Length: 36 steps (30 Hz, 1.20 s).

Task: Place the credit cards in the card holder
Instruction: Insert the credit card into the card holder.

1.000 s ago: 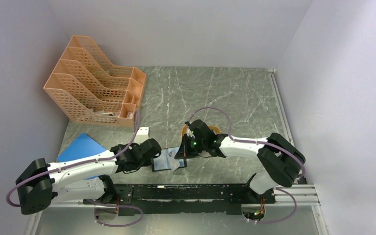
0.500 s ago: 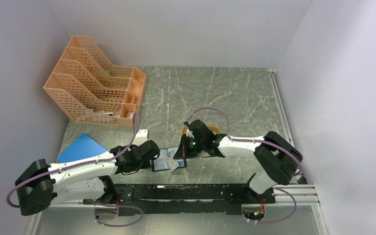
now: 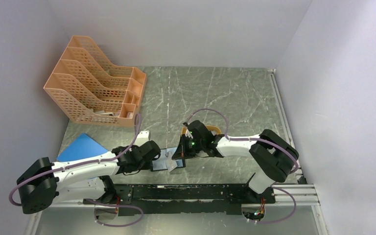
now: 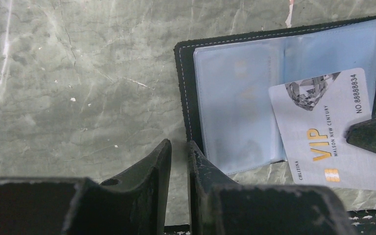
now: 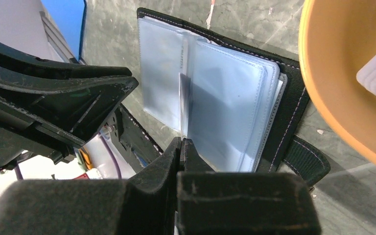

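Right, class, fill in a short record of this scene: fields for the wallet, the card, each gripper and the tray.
wallet: open on the table, clear pockets up
card: pinched by the right gripper, askew, partly over the wallet's pockets
right gripper: shut on the card
left gripper: slightly open, empty, at the wallet's edge
tray: orange, beside the wallet

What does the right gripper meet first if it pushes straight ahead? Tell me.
Probably the card holder, its open clear pockets; the credit card that the right gripper pinches would touch first.
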Available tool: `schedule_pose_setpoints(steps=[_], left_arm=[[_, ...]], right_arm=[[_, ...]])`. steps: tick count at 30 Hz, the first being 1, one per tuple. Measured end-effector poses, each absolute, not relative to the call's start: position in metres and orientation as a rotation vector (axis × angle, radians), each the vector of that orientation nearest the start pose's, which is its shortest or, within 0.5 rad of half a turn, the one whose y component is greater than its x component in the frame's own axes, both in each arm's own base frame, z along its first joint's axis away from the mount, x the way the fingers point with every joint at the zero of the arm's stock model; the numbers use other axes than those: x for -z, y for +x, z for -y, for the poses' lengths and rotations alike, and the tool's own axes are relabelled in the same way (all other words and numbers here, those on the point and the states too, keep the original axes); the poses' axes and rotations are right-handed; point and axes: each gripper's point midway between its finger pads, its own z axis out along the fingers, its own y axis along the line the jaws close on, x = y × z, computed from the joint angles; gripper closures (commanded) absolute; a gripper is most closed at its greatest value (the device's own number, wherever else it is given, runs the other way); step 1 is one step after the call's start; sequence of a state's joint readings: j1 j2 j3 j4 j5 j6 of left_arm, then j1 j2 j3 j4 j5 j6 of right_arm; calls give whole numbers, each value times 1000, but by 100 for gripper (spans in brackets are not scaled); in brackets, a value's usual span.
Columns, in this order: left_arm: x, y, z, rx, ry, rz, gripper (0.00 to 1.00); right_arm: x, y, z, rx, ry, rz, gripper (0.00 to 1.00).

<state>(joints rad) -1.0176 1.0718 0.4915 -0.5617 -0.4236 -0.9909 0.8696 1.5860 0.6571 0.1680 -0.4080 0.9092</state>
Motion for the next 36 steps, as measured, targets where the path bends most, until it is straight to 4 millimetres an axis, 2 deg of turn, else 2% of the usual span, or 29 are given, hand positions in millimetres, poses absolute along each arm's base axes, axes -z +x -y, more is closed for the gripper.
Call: schedule_pose_setpoints(steps=[8, 18, 27, 36], left_arm=[[-17, 142, 160, 174, -76, -2581, 77], [-16, 141, 160, 176, -74, -2584, 78], [-13, 140, 160, 184, -69, -2588, 80], [-13, 140, 162, 200, -70, -2587, 81]], right_arm=[[-43, 157, -344, -1277, -152, -2654, 100], [-46, 160, -352, -1335, -150, -2609, 100], [-34, 160, -352, -1352, -99, -2597, 100], [-33, 167, -351, -1354, -20, -2566, 100]])
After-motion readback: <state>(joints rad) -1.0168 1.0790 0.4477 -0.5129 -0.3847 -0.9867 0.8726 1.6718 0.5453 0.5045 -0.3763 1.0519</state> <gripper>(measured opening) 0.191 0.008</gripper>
